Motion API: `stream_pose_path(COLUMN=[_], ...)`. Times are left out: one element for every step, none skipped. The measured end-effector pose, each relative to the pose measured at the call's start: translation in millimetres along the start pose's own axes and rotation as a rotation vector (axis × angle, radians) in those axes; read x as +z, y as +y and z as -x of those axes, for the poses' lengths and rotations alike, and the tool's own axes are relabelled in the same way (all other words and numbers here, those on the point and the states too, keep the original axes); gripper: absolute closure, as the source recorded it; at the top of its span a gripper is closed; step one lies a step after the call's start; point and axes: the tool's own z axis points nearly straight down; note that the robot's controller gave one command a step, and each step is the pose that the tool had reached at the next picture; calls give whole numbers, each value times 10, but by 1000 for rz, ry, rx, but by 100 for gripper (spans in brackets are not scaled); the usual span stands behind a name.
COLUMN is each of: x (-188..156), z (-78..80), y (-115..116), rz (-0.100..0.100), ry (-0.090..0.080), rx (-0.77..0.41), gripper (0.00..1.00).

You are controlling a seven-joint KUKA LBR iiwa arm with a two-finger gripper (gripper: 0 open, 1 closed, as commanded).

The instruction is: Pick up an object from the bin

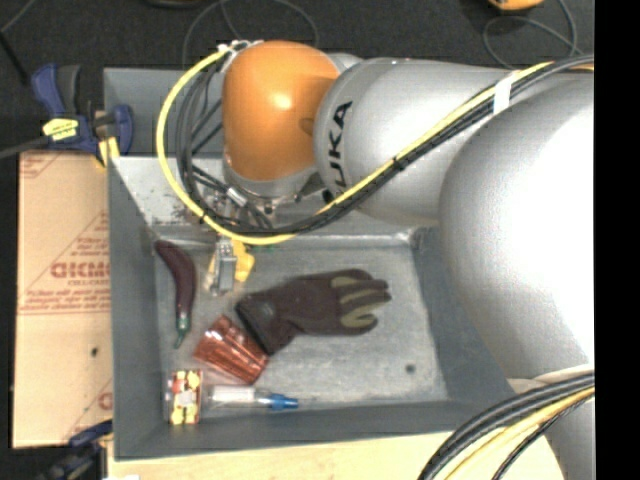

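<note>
Masking much of gripper (226, 266): orange cover (275, 108).

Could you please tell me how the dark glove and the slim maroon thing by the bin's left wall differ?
The glove is broad and flat; the maroon thing is slim and curved. The glove lies mid-bin, cuff to the left, with pale patches at its right end; the maroon thing runs along the left wall and is green-tipped at its lower end. Both are dark and rest on the bin floor.
</note>
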Motion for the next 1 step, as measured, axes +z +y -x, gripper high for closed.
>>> stream_pose_path(x=[-53], z=[14], y=[-8], rz=[1], ry=[-7], rx=[3], gripper=[0])
